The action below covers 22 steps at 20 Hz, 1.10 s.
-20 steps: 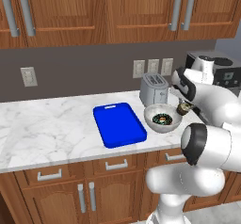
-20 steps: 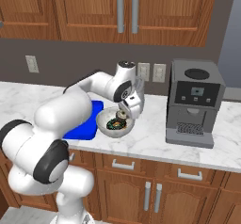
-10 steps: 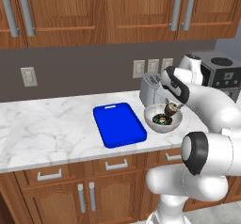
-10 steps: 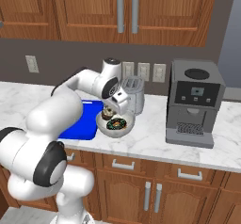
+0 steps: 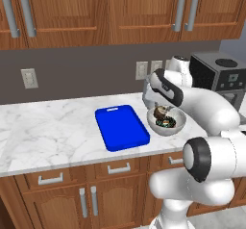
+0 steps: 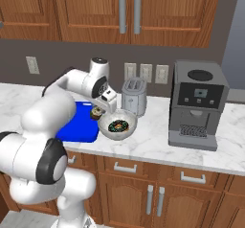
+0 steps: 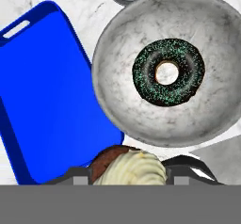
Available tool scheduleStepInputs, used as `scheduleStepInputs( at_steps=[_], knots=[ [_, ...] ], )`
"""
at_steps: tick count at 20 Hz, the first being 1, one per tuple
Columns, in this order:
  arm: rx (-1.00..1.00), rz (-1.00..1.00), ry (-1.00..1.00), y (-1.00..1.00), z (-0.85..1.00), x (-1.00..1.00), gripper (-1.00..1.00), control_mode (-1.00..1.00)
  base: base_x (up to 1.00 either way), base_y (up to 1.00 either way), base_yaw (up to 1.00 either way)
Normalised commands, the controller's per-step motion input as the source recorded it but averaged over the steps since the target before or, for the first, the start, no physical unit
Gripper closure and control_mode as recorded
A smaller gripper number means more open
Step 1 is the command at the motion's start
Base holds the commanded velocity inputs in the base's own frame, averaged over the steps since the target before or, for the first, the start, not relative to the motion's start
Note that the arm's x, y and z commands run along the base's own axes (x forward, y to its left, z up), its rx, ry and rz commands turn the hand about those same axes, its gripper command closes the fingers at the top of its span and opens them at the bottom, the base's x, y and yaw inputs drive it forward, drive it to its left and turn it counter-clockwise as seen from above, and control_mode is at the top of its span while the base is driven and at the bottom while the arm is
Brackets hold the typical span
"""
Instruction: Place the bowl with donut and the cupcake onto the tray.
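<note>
Since the earlier frames the gripper [image 6: 98, 112] has been carried leftward, from over the far side of the bowl [image 6: 117, 125] to its near-left rim, beside the tray [image 6: 76, 126]. The cupcake [image 7: 128, 166] is seen gripped between the half-closed jaws, pale frosting toward the hand camera, brown base just visible. It is held clear of the counter, just short of the tray's edge.

Judged from this: the cupcake transfer is under way and nearly over the tray; release is not yet due. The bowl is not yet moved.

Containers:
- Bowl: on the marble counter, just beside the tray's right edge, in front of the toaster [image 6: 134, 96]. One donut [image 7: 168, 72] is lying flat at its centre, frosting up.
- Tray: flat on the counter, handle slot at the far end. Nothing is seen lying in it.

Risk noted: the bowl rim sits close under the hand during the crossing.
</note>
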Motion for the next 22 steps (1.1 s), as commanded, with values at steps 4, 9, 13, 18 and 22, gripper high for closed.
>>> scheduleStepInputs(
  at_steps=[4, 9, 13, 18, 22],
  knots=[
    [0.0, 0.09, 0.0, 0.49, 0.0, 0.23, 1.0, -1.0, 0.0, 0.0, 0.0],
    [0.0, 0.04, 0.0, 0.44, 0.0, 0.33, 1.0, -1.0, 0.0, 0.0, 0.0],
    [0.0, 0.0, 0.0, 0.4, 0.0, 0.38, 1.0, -1.0, 0.0, 0.0, 0.0],
    [0.0, 0.0, 0.0, 0.39, -0.06, 0.45, 1.0, -1.0, 0.0, 0.0, 0.0],
    [0.0, 0.0, 0.02, 0.38, -0.18, 0.43, 1.0, -1.0, 0.0, 0.0, 0.0]
  ],
)
